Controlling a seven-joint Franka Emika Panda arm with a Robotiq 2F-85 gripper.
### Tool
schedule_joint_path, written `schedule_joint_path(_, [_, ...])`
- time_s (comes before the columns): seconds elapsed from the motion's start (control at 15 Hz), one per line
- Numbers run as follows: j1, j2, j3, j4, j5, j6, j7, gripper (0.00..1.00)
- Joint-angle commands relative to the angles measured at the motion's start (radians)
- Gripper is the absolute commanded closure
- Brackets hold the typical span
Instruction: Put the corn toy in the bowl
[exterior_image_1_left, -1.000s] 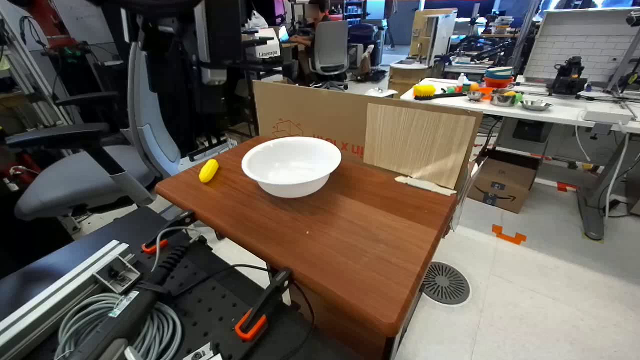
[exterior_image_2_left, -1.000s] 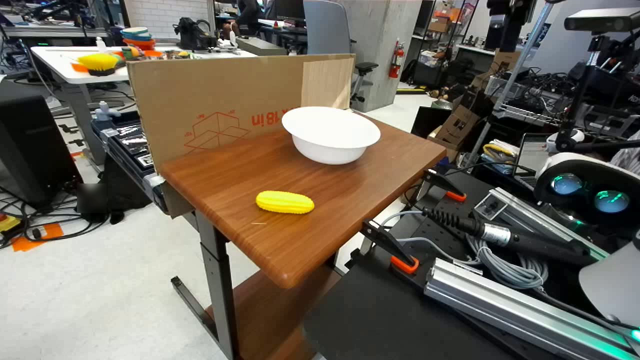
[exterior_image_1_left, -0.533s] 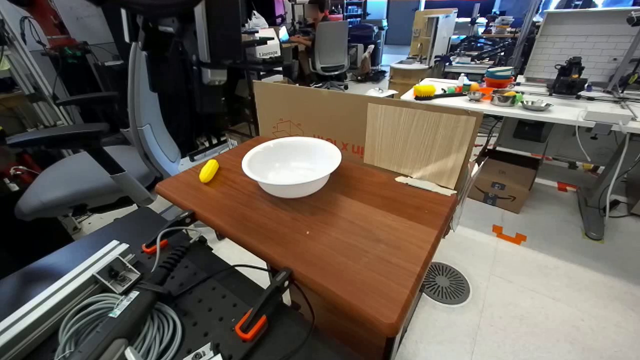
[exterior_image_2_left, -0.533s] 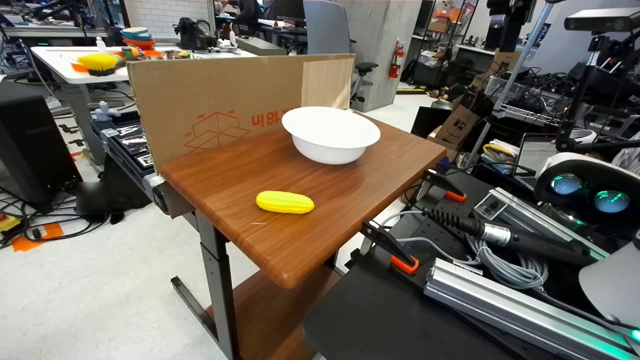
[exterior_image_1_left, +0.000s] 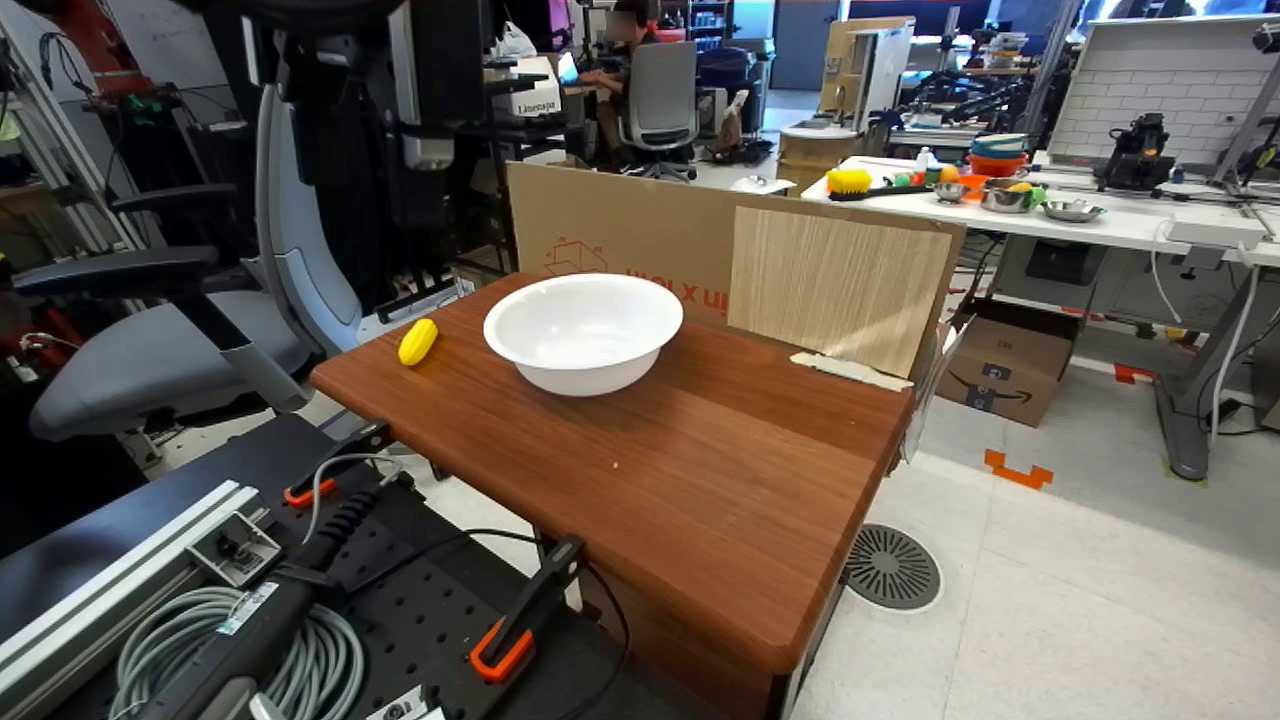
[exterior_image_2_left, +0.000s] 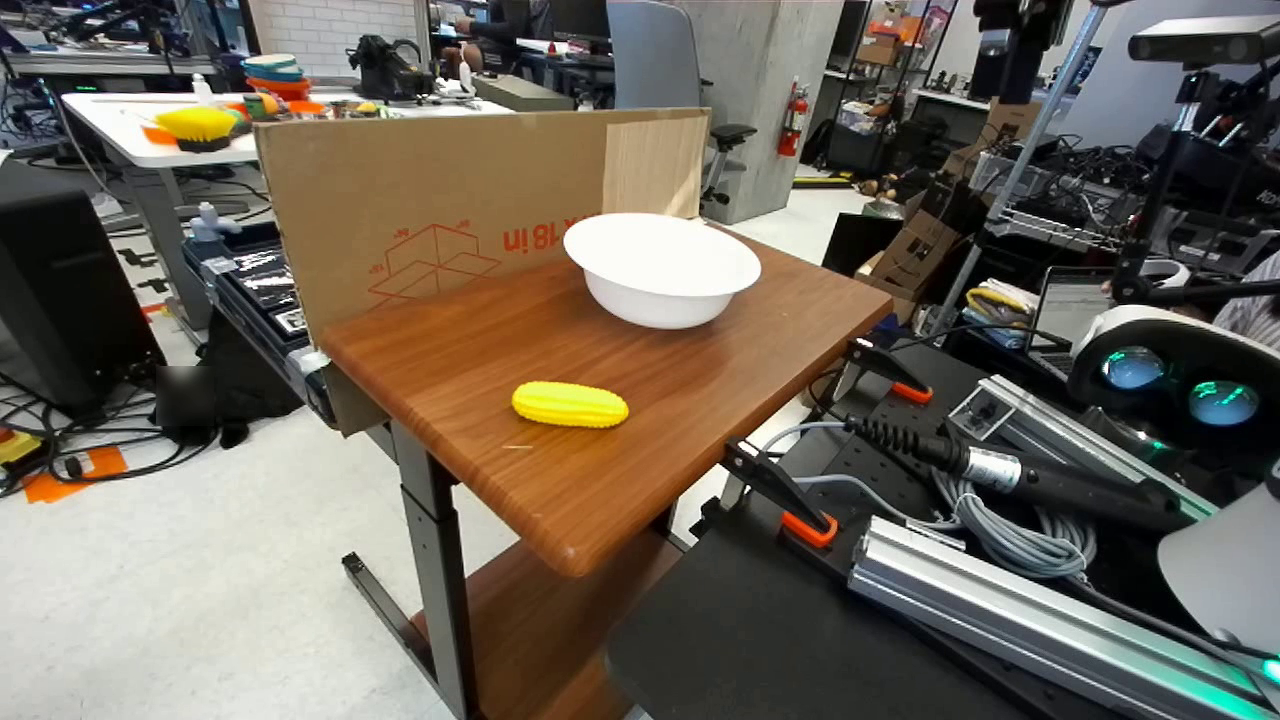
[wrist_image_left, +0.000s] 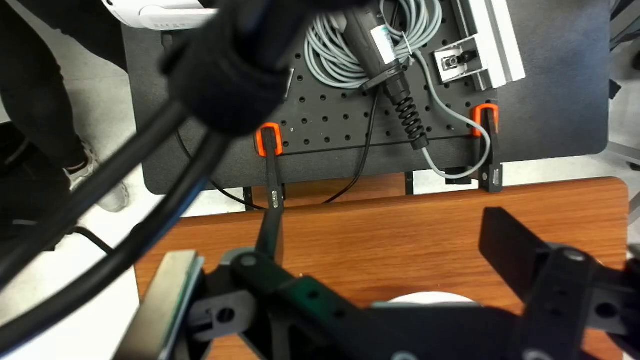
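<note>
1. In an exterior view, corn (exterior_image_1_left: 418, 342) and bowl (exterior_image_1_left: 588, 380) sit exactly as half a second earlier: corn on the table (exterior_image_1_left: 650, 490), near its edge, apart from the bowl. A white box (exterior_image_1_left: 536, 90) reads "Linenspa"; a brown box (exterior_image_1_left: 1010, 360) bears a curved-arrow logo.

2. In an exterior view, corn (exterior_image_2_left: 570, 404) and bowl are likewise unmoved; a dark figure (exterior_image_2_left: 505, 28) in the background has shifted. Red print on the cardboard (exterior_image_2_left: 480, 180), upside down, reads "18 in".

3. In the wrist view, the gripper (wrist_image_left: 382, 230) stands wide, its fingers (wrist_image_left: 510, 250) well apart over the table. Part of the bowl shows between them, partly covered by the gripper. The label (wrist_image_left: 383, 44) on a black handle (wrist_image_left: 361, 47) is too small to read. How the corn lies to the fingers cannot be told here.
</note>
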Motion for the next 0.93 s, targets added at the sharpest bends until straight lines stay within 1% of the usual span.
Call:
schedule_joint_path(0.0, [0.003, 0.022, 0.004, 0.013, 0.014, 0.012, -0.013, 0.00])
schedule_joint_path(0.07, [0.019, 0.046, -0.003, 0.032, 0.022, 0.007, -0.057, 0.00])
schedule_joint_path(0.13, [0.048, 0.076, -0.010, 0.047, 0.032, 0.066, -0.133, 0.00])
schedule_joint_path(0.27, [0.089, 0.146, -0.003, 0.093, 0.063, 0.110, -0.205, 0.00])
schedule_joint_path(0.4, [0.139, 0.230, 0.025, 0.144, 0.099, 0.147, -0.249, 0.00])
schedule_joint_path(0.67, [0.203, 0.389, 0.114, 0.217, 0.117, 0.227, -0.245, 0.00])
schedule_joint_path(0.87, [0.225, 0.498, 0.187, 0.262, 0.078, 0.283, -0.210, 0.00])
